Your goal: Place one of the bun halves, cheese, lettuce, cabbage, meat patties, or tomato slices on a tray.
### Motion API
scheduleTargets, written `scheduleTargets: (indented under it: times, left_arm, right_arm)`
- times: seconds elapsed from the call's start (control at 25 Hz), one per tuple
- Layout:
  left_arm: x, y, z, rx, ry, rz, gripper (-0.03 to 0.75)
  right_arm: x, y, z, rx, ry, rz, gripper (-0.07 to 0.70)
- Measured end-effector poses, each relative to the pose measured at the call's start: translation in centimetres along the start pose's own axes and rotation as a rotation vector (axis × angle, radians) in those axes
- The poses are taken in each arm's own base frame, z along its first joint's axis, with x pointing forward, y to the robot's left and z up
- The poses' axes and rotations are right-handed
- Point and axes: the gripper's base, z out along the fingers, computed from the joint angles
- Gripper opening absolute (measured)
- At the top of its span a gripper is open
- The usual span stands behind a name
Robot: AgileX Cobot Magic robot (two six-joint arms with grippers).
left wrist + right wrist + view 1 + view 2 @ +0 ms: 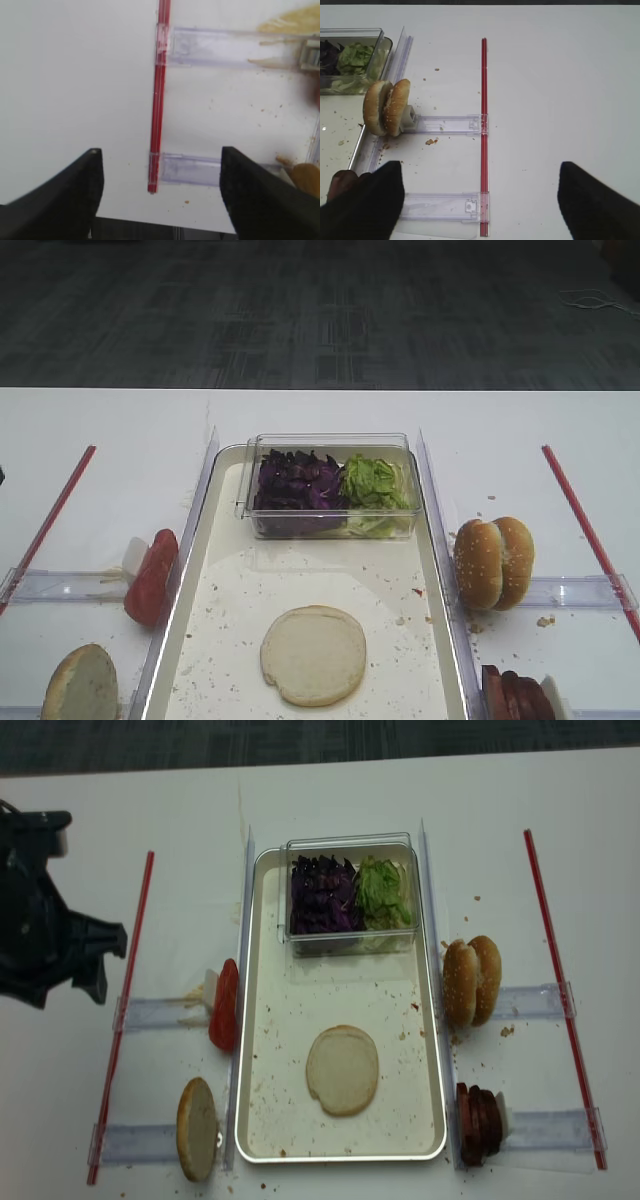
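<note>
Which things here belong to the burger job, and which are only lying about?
For the job:
- tray
- plain bun half lying in the tray
- cabbage
- lettuce
- tomato slices
- meat patties
- seeded bun halves

Lying about:
- red strips
- clear holders

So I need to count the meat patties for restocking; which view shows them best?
The realsense high view: the whole row of meat patties stands on edge, right of the tray. The other high view crops them at its bottom edge. The right wrist view shows one dark edge behind the left claw. The left wrist view shows none.
</note>
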Motion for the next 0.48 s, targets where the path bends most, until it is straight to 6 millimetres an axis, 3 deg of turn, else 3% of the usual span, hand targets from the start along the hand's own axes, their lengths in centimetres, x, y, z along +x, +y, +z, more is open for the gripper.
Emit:
scheduleTargets:
  times: [0.48]
  left_arm:
    - [10.6,1.1,-0.9,0.054,-0.079,-0.008,0.488]
  right_arm:
    - [0.0,0.0,0.0,0.0,0.0,-0.001,0.65]
